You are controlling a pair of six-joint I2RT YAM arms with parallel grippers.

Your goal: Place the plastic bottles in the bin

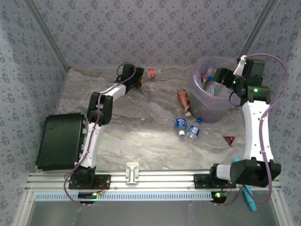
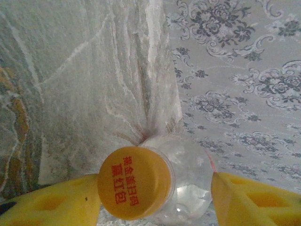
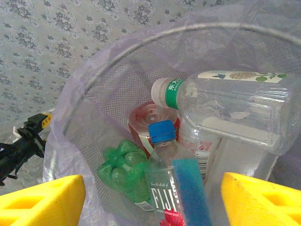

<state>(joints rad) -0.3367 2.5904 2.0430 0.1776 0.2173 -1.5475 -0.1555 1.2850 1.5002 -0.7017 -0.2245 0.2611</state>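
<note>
Marbled grey tabletop (image 2: 70,70): left gripper (image 2: 154,190) straddling yellow-capped clear plastic bottle (image 2: 190,176), clamped or not, hard to tell; right gripper (image 3: 153,188) splayed wide over round translucent lilac-lined bin (image 3: 89,80).

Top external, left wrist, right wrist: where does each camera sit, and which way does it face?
Top external: above and behind the bases, looking down on the table; both arms show.
Left wrist: on the left arm, looking along the left pincer at a yellow-capped bottle by the wall.
Right wrist: on the right arm, looking down past the right pincer into the bin.
Shared: the bin, in top external and right wrist.
</note>
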